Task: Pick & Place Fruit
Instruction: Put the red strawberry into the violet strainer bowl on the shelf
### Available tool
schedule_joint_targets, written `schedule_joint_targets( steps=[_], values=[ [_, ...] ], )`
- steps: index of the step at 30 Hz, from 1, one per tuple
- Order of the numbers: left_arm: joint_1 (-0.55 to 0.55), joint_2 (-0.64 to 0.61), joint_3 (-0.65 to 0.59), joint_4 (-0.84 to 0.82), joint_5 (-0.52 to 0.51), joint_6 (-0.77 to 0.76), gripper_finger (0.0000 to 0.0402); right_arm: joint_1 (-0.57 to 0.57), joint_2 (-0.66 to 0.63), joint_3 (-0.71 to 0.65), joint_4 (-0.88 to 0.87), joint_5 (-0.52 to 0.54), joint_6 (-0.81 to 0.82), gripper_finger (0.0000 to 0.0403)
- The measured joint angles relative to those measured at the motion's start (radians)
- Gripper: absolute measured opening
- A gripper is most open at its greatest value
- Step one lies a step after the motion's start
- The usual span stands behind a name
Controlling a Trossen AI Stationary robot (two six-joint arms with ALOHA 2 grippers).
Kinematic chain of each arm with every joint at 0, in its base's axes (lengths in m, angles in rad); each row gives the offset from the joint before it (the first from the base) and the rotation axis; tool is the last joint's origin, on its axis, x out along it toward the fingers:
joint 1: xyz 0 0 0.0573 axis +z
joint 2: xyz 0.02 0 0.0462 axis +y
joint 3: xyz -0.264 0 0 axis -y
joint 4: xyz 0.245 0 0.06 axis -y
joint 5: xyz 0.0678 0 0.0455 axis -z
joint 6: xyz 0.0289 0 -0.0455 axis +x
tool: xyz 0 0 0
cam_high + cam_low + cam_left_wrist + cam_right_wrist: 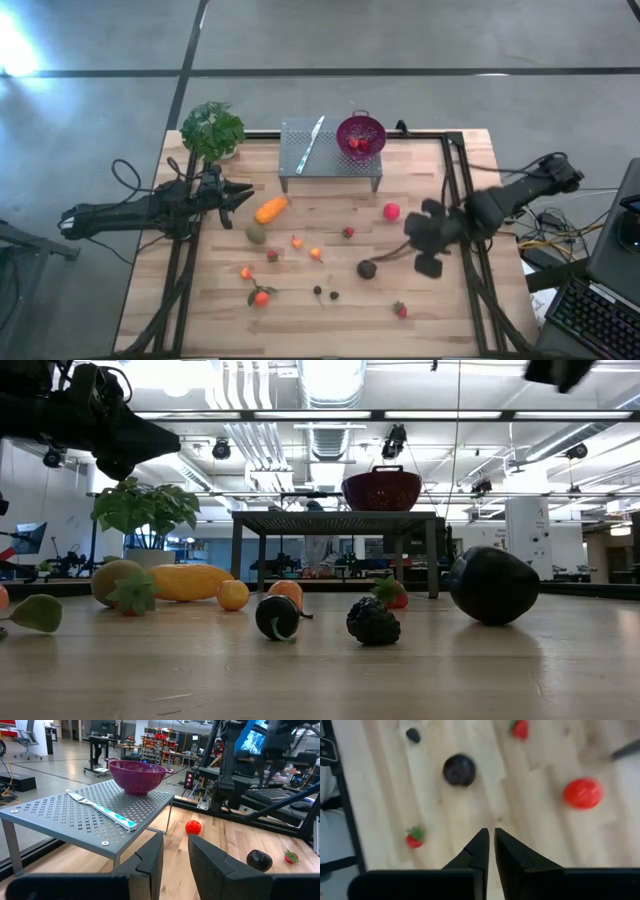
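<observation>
From above, the wooden table (pixel 330 300) is carrying scattered fruit. The elongated orange fruit (pixel 271 210) is lying near the left gripper (pixel 240 192), its long axis slanting from the table's near left toward the grey perforated stand (pixel 330 160). An olive-green fruit (pixel 256 234) is sitting just beside its lower end. The red ball (pixel 391 211) is resting right of centre, and the dark purple ball (pixel 367 269) is lying nearer the front edge, close to the right gripper (pixel 425 262). The purple colander (pixel 361 134) is standing on the stand beside a knife (pixel 311 143), with small red pieces inside, which only this view is revealing. A leafy plant (pixel 212 130) is occupying the far left corner.

The low view is showing the purple ball (pixel 493 585) as glossy and round, a bumpy blackberry-like piece (pixel 372 621) and a small dark fruit (pixel 277 616) in front, and the orange fruit (pixel 190 582) lying flat, lengthwise across the picture.

The left wrist view is looking past its own fingers (pixel 150 860), which are standing slightly parted and holding nothing, toward the colander (pixel 137 774), red ball (pixel 193 827) and purple ball (pixel 259 860).

The right wrist view is looking down at the table; its fingers (pixel 480 850) are nearly together with nothing between them, above the purple ball (pixel 459 769), the red ball (pixel 583 793) and a strawberry (pixel 414 838).
</observation>
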Motion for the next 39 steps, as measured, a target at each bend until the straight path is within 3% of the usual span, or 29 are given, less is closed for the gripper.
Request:
schedule_joint_targets(
  steps=[4, 9, 20, 29, 39],
  values=[
    [0.000, 0.000, 0.000, 0.000, 0.000, 0.000, 0.0096, 0.113, 0.013, -0.060, 0.056, 0.019, 0.181, 0.0045],
    [0.000, 0.000, 0.000, 0.000, 0.000, 0.000, 0.0096, 0.198, 0.039, -0.113, 0.149, 0.046, 0.285, 0.0064],
    [0.000, 0.000, 0.000, 0.000, 0.000, 0.000, 0.0096, 0.222, 0.132, -0.160, 0.261, 0.064, 0.284, 0.0111],
    [0.000, 0.000, 0.000, -0.003, 0.000, 0.000, 0.0096, 0.247, 0.278, -0.108, 0.285, 0.037, 0.233, 0.0152],
    [0.000, 0.000, 0.000, -0.003, 0.000, 0.000, 0.0096, 0.303, 0.405, -0.034, 0.286, 0.007, 0.288, 0.0190]
  ],
)
